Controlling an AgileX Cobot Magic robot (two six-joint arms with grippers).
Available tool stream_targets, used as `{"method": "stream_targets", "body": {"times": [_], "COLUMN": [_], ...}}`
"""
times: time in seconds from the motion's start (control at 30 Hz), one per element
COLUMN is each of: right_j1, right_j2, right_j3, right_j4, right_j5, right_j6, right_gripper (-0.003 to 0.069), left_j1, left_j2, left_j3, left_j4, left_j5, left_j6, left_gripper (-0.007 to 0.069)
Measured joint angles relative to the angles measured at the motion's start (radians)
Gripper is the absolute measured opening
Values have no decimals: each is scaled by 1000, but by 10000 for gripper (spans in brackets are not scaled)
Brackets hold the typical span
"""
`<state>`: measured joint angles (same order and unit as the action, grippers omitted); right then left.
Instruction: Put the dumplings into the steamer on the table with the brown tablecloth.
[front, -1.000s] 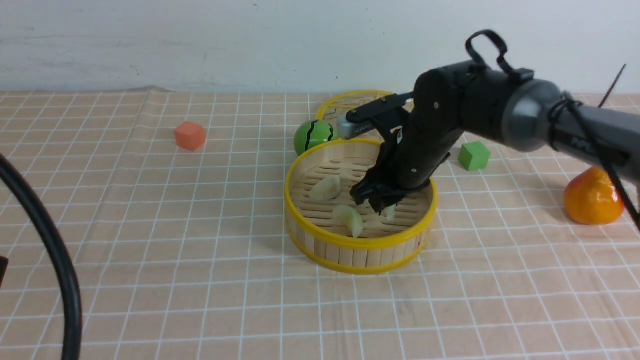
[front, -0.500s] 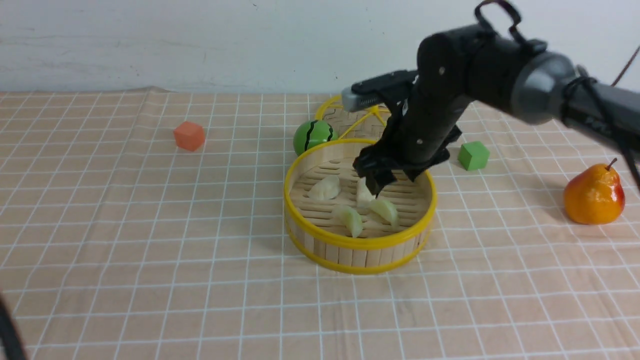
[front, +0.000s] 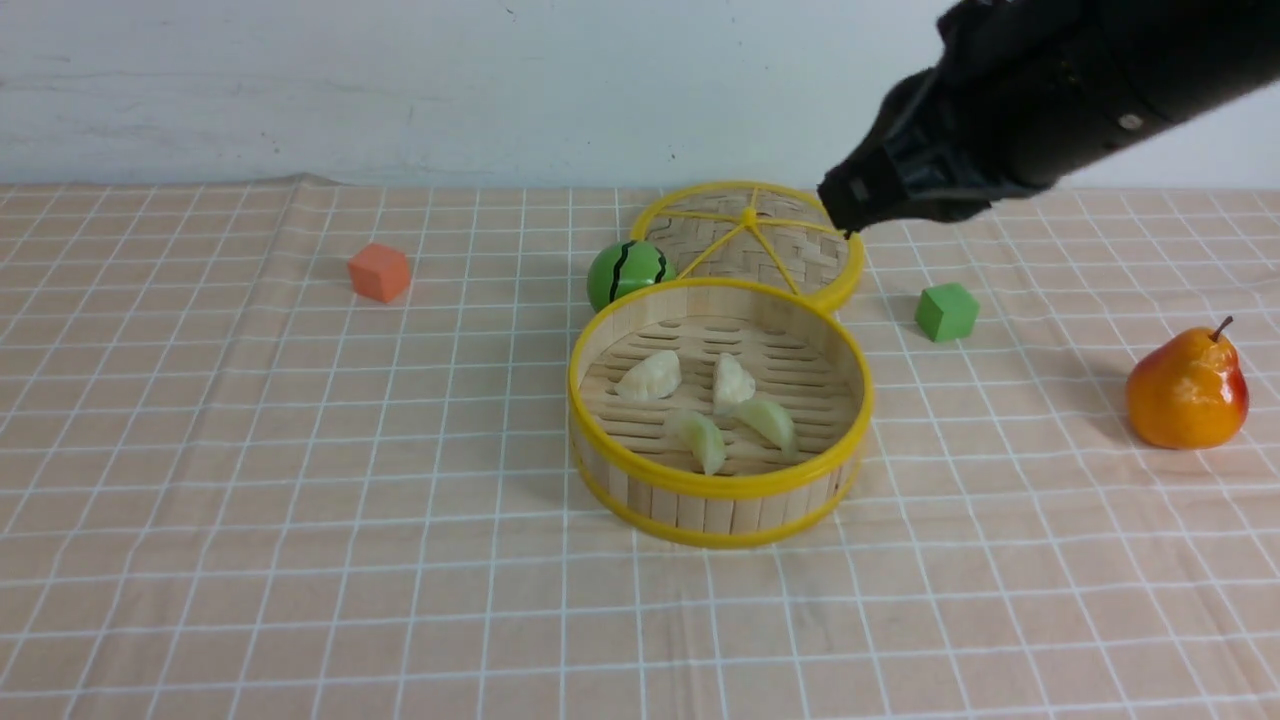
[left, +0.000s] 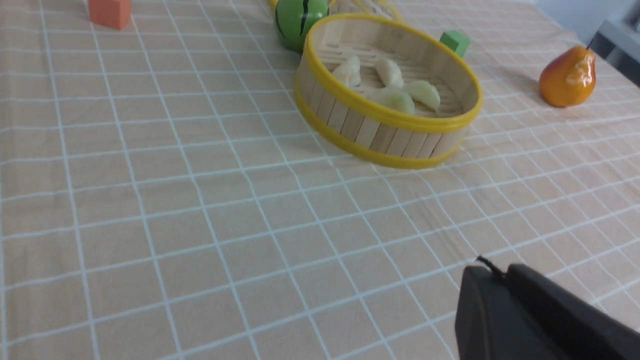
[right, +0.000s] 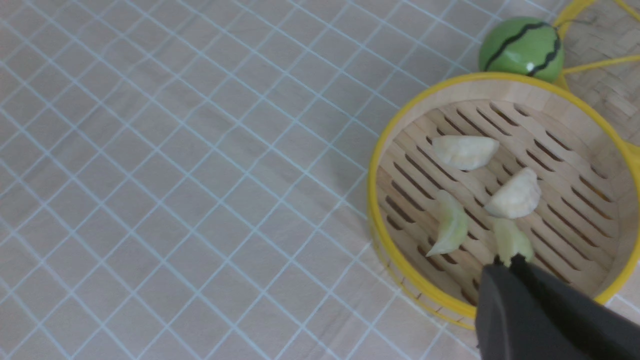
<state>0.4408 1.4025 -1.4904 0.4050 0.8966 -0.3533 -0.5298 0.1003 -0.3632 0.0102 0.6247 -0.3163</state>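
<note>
Your right gripper (front: 850, 205) hangs high by the woven lid (front: 790, 250). All 4 dumplings (front: 733, 382) lie in the steamer (front: 720, 485), below and left of its jaws, with a green ball (front: 626, 272) just beside the steamer. Only the left wrist view shows the left gripper (left: 492, 280). Neither's jaws are spread.

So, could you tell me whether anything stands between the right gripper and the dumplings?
Nothing visible does. The right gripper hangs up high, and all four dumplings lie uncovered in the steamer; its lid lies flat behind it, beside the green ball.
</note>
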Motion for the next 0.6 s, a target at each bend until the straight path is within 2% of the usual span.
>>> {"method": "stream_targets", "body": {"times": [0.1,0.17,0.33,0.43,0.6], "right_j1": [0,0,0,0,0], "right_j2": [-103,-242,-483,-590,-716], "right_j3": [122,284,501,600,684], "right_j4": [42,114,241,291,305], "right_j5": [-61,-142,-264,-299,-298], "right_j6": [-64,-147,-265,-292,-294], "right_gripper": [-20,-19,-18,-17,-16], "left_j1": [0,0,0,0,0], "left_j2": [-1,-1,-1,-1,-1], "left_j3": [34,60,73,74,74], "left_j4": [0,0,0,0,0], "left_j5": [-44,-66,-70,-70,-70], "left_j6": [0,0,0,0,0], "left_gripper": [38,39,45,51,57]}}
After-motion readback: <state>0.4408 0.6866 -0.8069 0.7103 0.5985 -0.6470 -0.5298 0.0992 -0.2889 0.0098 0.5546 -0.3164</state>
